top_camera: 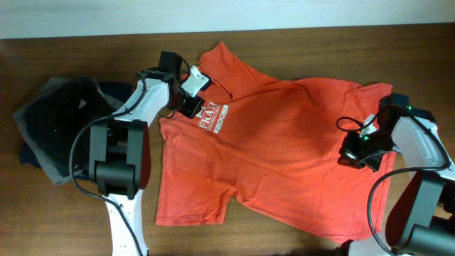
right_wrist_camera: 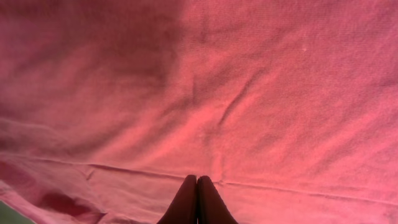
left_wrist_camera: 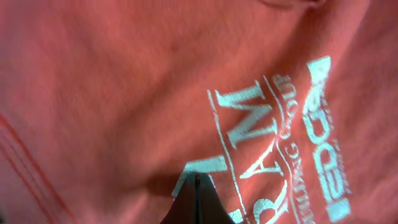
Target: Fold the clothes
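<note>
Two grippers, both clenched, fingertips pressed together. At the chest, the left gripper (left_wrist_camera: pixel 197 180) rests on the white lettering (left_wrist_camera: pixel 267 137) of the red-orange shirt (top_camera: pixel 270 142); the right gripper (right_wrist_camera: pixel 197 182) hovers above the shirt near a seam (right_wrist_camera: pixel 292 190). Shirt lies spread on the table (top_camera: pixel 64 220), beside dark folded garments (top_camera: pixel 57 128).

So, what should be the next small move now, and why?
Probably raise the left gripper a little. The left gripper is shut on the shirt by the white lettering, the right gripper hovers near its opposite side; a small lift would show whether the left pinch holds.

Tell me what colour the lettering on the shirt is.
White lettering on the red-orange shirt; clearest in the left wrist view.
</note>
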`<state>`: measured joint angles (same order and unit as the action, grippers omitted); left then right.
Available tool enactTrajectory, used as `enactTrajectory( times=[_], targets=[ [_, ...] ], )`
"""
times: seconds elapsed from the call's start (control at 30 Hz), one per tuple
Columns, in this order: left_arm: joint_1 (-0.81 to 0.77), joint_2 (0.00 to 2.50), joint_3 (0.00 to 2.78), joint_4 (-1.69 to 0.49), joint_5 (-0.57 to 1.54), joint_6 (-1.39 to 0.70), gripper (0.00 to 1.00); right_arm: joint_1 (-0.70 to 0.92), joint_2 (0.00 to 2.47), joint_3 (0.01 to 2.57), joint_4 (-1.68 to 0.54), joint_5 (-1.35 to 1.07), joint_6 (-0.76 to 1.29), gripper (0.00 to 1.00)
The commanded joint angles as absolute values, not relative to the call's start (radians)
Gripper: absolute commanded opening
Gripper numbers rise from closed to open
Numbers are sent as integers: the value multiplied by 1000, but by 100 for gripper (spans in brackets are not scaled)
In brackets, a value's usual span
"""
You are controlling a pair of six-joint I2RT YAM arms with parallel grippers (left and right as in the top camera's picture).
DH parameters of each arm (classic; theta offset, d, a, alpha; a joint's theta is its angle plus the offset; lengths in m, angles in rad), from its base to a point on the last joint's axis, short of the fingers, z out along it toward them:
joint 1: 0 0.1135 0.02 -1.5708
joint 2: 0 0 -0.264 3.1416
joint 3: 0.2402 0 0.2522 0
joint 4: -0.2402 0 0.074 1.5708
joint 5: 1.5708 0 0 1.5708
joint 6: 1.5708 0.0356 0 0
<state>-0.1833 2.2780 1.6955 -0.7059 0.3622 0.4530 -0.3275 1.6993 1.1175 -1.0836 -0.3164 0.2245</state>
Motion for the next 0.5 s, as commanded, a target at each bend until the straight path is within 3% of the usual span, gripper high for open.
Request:
enactTrajectory(
  times=[0.0,0.13,0.47],
  targets=[
    [-175,2343,1705,-663,233,447,0,-327,1695,1114,-1076,-329,215,5],
    [-134,2389,1705,-571,-35,225,0,-327,1695,1114,-1059,-329,215,7],
    [-53,2392,1710,-569,-69,94,0,-327,1697,1094,-929,-265,215,11]
  ],
)
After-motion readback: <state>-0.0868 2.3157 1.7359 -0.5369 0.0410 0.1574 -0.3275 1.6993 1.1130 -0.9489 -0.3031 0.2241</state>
